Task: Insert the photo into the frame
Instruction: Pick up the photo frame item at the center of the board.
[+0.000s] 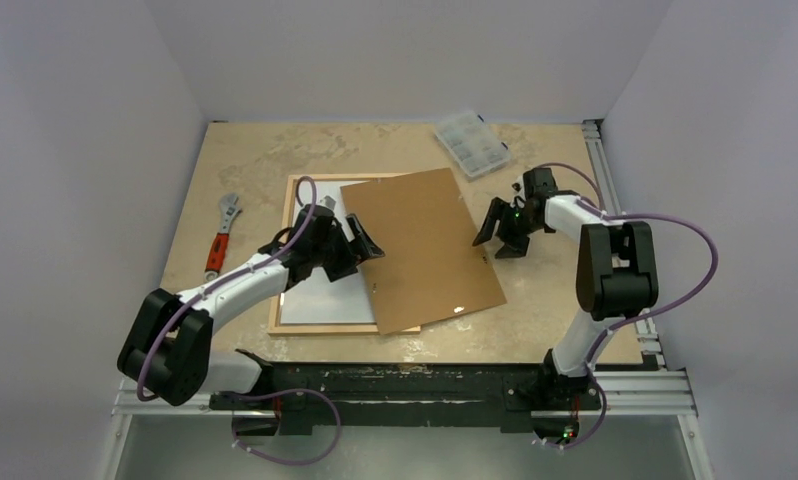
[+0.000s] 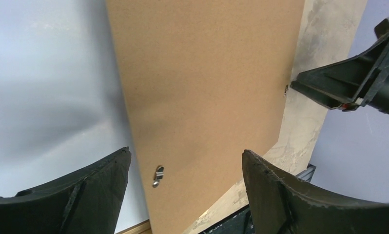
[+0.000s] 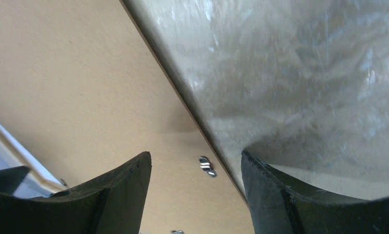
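The light wood frame (image 1: 320, 329) lies flat at the left of the table. A white sheet (image 1: 325, 300), the photo with its plain back up, lies inside it; the print side is hidden. A brown backing board (image 1: 425, 250) lies tilted, its left part over the frame. My left gripper (image 1: 363, 240) is open and empty at the board's left edge, over the white sheet (image 2: 46, 97) and board (image 2: 207, 87). My right gripper (image 1: 497, 235) is open and empty at the board's right edge (image 3: 85, 87), and also shows in the left wrist view (image 2: 348, 83).
A red-handled adjustable wrench (image 1: 222, 235) lies left of the frame. A clear plastic parts box (image 1: 469, 142) sits at the back. Small metal clips (image 3: 207, 166) sit on the board. A metal rail (image 1: 615, 200) runs along the table's right edge, with white walls around.
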`<state>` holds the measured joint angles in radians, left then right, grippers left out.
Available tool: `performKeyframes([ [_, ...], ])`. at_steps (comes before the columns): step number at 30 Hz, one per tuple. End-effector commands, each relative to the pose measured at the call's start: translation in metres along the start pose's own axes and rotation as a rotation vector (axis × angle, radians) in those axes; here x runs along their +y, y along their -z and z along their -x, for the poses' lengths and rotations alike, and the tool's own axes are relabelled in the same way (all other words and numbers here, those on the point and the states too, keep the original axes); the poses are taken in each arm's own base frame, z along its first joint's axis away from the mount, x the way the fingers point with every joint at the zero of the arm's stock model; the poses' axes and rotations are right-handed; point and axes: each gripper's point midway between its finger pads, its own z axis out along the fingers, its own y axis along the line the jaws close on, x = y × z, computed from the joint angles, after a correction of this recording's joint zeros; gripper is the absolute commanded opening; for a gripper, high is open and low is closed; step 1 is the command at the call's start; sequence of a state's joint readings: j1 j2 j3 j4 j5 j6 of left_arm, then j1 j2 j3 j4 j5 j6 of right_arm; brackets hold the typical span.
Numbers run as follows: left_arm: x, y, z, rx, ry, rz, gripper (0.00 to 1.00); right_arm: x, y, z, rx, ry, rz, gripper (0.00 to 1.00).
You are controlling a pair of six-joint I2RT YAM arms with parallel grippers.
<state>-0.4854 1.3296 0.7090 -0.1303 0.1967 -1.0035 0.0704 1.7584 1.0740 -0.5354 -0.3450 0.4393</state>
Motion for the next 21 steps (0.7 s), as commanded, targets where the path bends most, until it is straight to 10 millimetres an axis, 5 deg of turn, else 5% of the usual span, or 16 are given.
performKeyframes([
  [1, 0.014, -0.004, 0.002, -0.003, -0.015, 0.049, 0.81, -0.001, -0.020, 0.031, -0.033, -0.021, 0.084, 0.67],
  [11, 0.018, -0.021, -0.007, 0.060, -0.015, 0.054, 0.77, 0.006, -0.047, 0.042, 0.032, -0.110, 0.299, 0.64],
  [16, 0.025, -0.026, -0.010, 0.074, -0.016, 0.076, 0.76, 0.015, -0.059, 0.025, 0.101, -0.116, 0.377, 0.63],
  [21, 0.025, -0.029, -0.013, 0.089, -0.018, 0.074, 0.76, 0.046, -0.062, -0.007, 0.172, -0.056, 0.456, 0.62],
])
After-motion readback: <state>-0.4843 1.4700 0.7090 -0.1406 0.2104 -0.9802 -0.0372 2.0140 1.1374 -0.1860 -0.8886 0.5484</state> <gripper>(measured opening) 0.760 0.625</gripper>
